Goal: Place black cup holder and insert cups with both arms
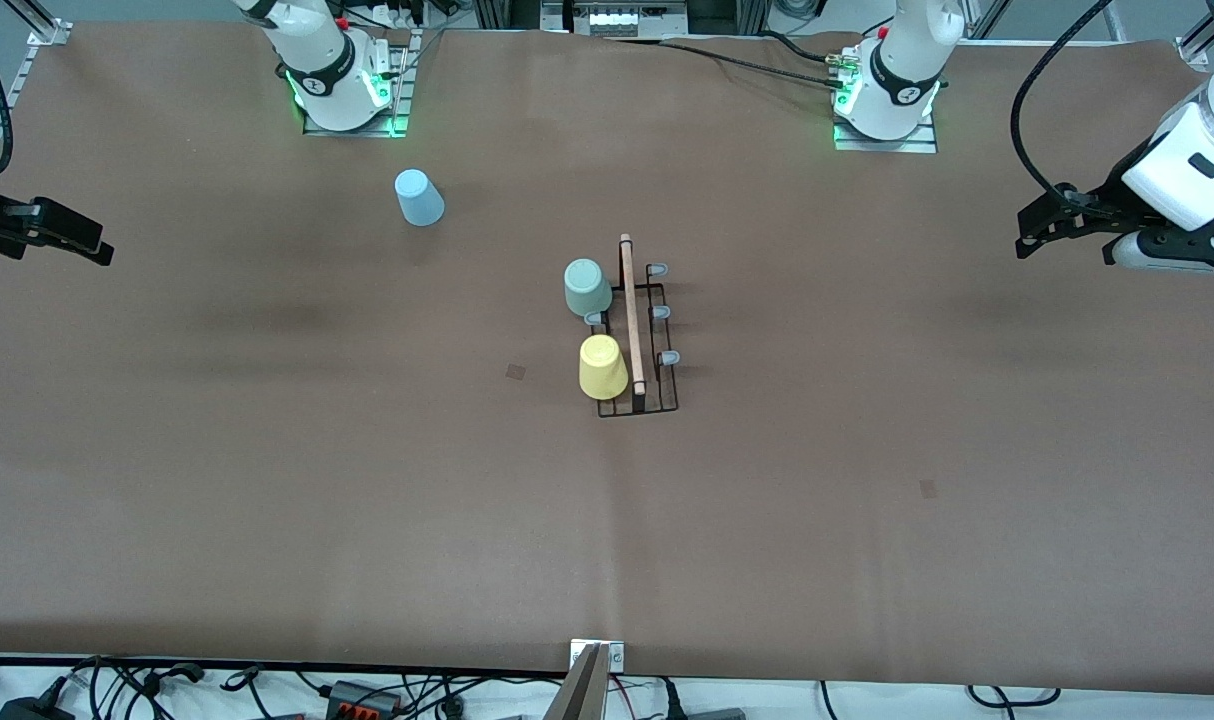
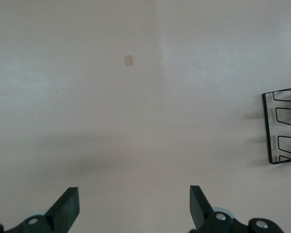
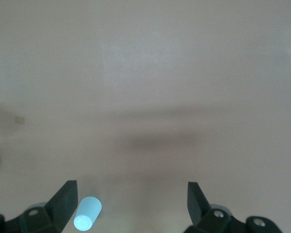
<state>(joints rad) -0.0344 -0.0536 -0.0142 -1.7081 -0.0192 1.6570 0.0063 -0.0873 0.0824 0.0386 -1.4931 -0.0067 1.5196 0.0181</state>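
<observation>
while no writing is legible, left gripper (image 2: 134, 208) and right gripper (image 3: 132, 204) fingers gape wide, holding nothing.

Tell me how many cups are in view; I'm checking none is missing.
3. Grey-green cup and yellow cup on the black cup holder; light blue cup on the table toward the right arm's base.

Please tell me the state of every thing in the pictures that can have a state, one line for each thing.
black cup holder: lies on the table, mid-table.
grey-green cup: upside down on a holder prong.
yellow cup: upside down on a holder prong, nearer the front camera.
light blue cup: not on the holder, on the table toward the right arm's end.
left gripper: open, empty, waiting.
right gripper: open, empty, waiting.
</observation>
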